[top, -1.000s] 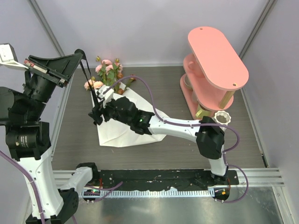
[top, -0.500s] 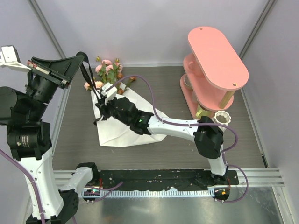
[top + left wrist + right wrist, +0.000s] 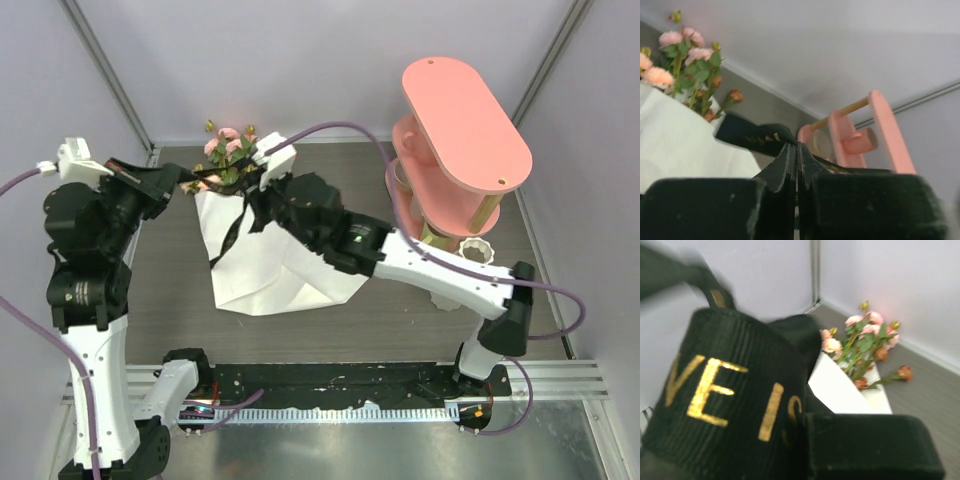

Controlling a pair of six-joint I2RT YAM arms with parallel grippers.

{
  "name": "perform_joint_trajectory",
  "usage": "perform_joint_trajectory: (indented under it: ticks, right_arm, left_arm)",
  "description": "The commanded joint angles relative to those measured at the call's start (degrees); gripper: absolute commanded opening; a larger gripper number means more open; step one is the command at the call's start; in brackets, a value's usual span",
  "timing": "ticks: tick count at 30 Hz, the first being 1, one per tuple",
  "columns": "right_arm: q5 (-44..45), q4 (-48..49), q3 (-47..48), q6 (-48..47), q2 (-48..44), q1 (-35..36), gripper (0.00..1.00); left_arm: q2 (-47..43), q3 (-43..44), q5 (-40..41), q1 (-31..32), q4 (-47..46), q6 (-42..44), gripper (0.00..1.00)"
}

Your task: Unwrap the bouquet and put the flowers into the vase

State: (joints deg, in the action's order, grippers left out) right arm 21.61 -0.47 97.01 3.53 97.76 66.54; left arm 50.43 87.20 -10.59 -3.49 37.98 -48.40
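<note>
The white paper wrap (image 3: 270,270) lies nearest on the tabletop (image 3: 170,290), slack and creased, with its far end still gathered round the stems. Level with it on the right stands the white ribbed vase (image 3: 480,247). It is partly hidden by the right forearm, sits just beside the foot of the pink two-tier shelf (image 3: 465,115), and no stems show in it.

Farther back, the black ribbon (image 3: 730,390) with gold lettering stretches between the arms. The left fingers (image 3: 787,170) are pressed tight on one end. The right fingers (image 3: 865,440) are closed too, with the ribbon draped over them and apparently pinched.

Beyond, the flowers (image 3: 232,148) poke from the paper near the far wall.

The untying looks done. Clearing the paper and moving every stem to the vase remain.
</note>
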Motion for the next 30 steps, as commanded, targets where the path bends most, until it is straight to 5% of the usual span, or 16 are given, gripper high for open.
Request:
perform_joint_trajectory:
  ticks: [1, 5, 10, 17, 25, 30]
  right_arm:
    - [5.55, -12.17, 8.27, -3.26, -9.94, -1.24, 0.01]
    - [7.48, -18.85, 13.10, -6.86, -16.27, -1.42, 0.01]
    - [15.29, -31.42, 19.79, -9.06, -23.74, -1.42, 0.01]
    - [17.60, -42.85, 22.17, -6.27, -34.46, -1.33, 0.01]
    - [15.85, -38.49, -6.72, 4.37, -44.66, -1.33, 0.01]
    - [18.12, -39.87, -16.48, 11.30, -49.06, -1.33, 0.01]
  left_arm:
    - [0.80, -7.99, -2.31, -0.03, 0.79, 5.42, 0.08]
    - [1.60, -14.06, -13.38, -0.03, -3.42, 5.51, 0.51]
    - [0.46, -18.90, -17.27, -0.03, -6.16, 5.25, 0.77]
    - [-0.60, -22.24, -18.32, -0.03, -7.30, 6.30, 0.79]
    - [-1.65, -24.62, -19.99, -0.03, -9.85, 4.11, 0.79]
    - [-2.27, -23.57, -20.09, -0.03, -7.48, 5.86, 0.79]
